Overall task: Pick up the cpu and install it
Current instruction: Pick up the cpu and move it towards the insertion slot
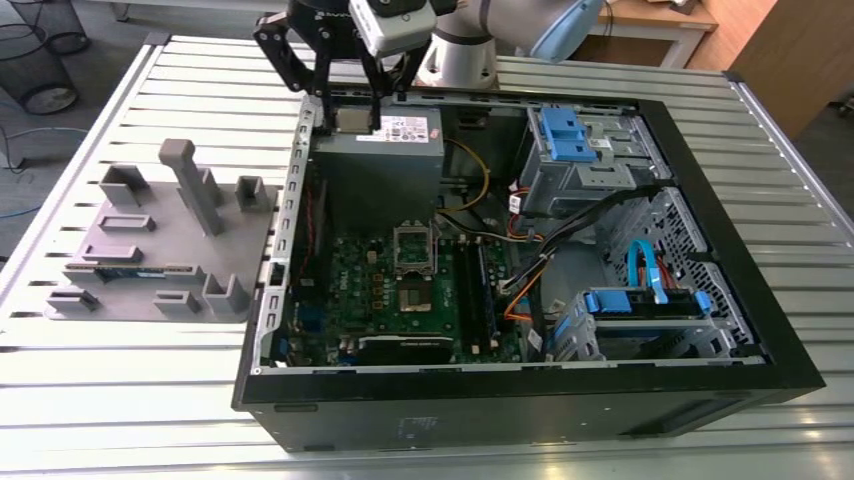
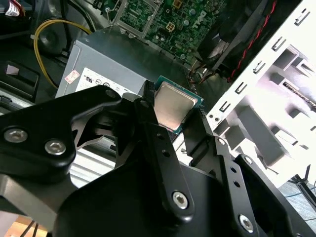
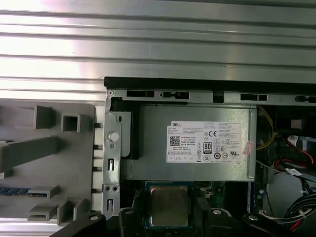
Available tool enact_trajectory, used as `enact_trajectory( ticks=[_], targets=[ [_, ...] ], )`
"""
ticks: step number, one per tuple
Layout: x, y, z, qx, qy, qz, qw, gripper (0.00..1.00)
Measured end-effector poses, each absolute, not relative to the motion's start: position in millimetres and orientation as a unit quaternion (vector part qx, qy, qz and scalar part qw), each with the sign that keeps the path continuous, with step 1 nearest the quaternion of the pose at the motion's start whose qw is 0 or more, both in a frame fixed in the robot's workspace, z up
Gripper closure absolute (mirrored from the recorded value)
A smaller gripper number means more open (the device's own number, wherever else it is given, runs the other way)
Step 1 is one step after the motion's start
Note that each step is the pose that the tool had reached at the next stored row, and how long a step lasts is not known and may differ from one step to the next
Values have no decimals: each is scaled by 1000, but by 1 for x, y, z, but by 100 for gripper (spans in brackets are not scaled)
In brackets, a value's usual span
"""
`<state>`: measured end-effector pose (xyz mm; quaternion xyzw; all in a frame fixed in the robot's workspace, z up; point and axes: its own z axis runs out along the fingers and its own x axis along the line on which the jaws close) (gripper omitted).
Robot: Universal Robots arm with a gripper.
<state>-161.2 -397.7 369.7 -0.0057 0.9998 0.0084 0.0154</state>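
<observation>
Silvery square cpu (image 2: 173, 106), black fingers (image 2: 158, 143) clamping

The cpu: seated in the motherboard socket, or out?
Out: the pincer holds the cpu over the grey power supply, not on the board.

A silvery slatted table (image 1: 120, 400) spreads beneath the fingers (image 1: 319, 95), its ribs bright with glare. Beyond them, 2 black wire baskets (image 1: 38, 62) stand on grey floor (image 1: 110, 55) toward the exterior view's left, and a pale wooden desk (image 1: 661, 22) and brown wooden panel (image 1: 787, 55) stand toward its right.
</observation>
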Motion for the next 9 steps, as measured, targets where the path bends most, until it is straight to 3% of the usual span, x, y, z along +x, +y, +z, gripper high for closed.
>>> enact_trajectory(
  ticks=[9],
  targets=[
    [-150,-396,370,-6,1000,8,15,53]
  ],
)
